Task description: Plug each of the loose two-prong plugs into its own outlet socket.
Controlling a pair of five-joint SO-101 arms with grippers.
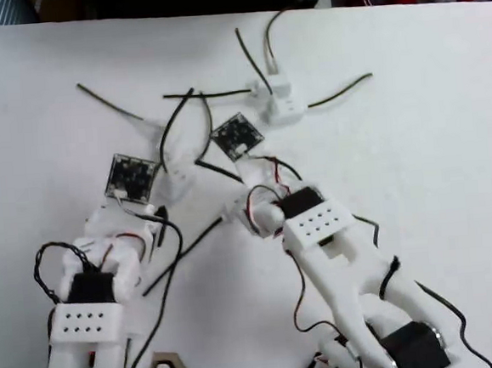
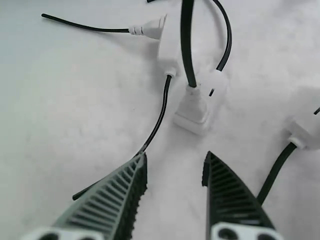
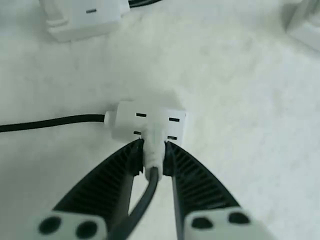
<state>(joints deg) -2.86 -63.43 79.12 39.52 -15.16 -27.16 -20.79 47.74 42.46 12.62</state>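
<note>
Right tool clenched on a plug at a socket; left tool released.

The right tool holds the white plug between both fingers, near the middle of the table, a little toward the near edge. The plug touches the slotted face of the white socket, between the slots; I cannot tell if the prongs are inside. A black cord leaves the socket at one end and lies flat on the table. The left tool is closer to the near left corner, with its fingers apart and holding nothing. Just in front of it a white block with its own black cord lies on the table, not touching the fingers. Two small black boards are the wrist cameras mounted on the arms.
</note>
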